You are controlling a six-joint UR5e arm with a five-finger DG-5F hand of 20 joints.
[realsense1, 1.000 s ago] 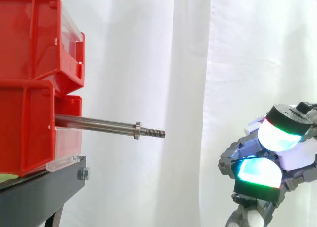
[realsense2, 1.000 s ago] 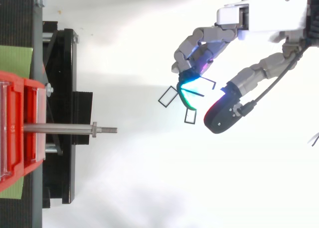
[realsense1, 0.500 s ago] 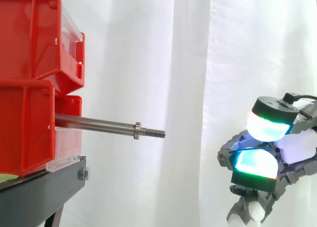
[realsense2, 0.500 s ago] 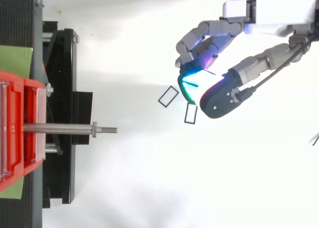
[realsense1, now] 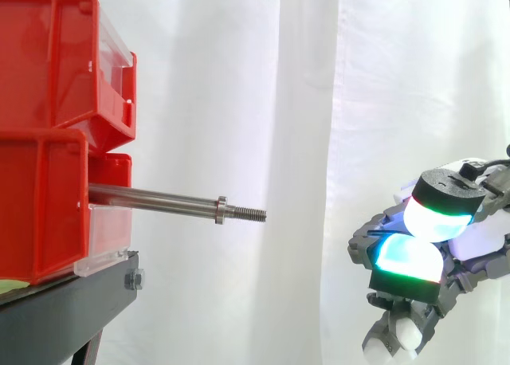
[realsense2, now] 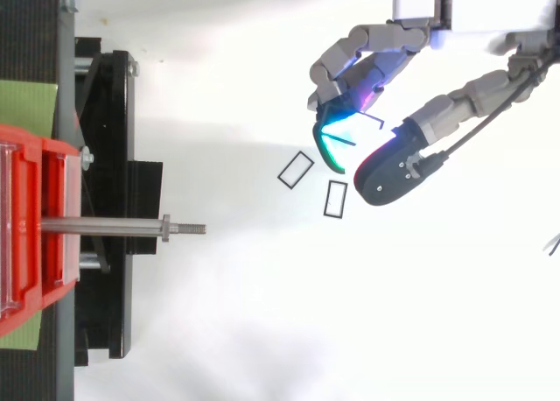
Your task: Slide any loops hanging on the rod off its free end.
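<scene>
Quick tally: one steel rod [realsense1: 151, 199] carrying one collar nut [realsense1: 221, 209]. Two stacked red plastic bins, an upper bin [realsense1: 56, 54] and a lower bin [realsense1: 40, 206], on one black metal stand [realsense1: 72, 309]. Two black rectangular wire loops [realsense2: 296, 169] [realsense2: 335, 199] lie on the white floor. A third loop [realsense2: 376, 120] is pinched in the one robot hand [realsense2: 363, 49].
</scene>
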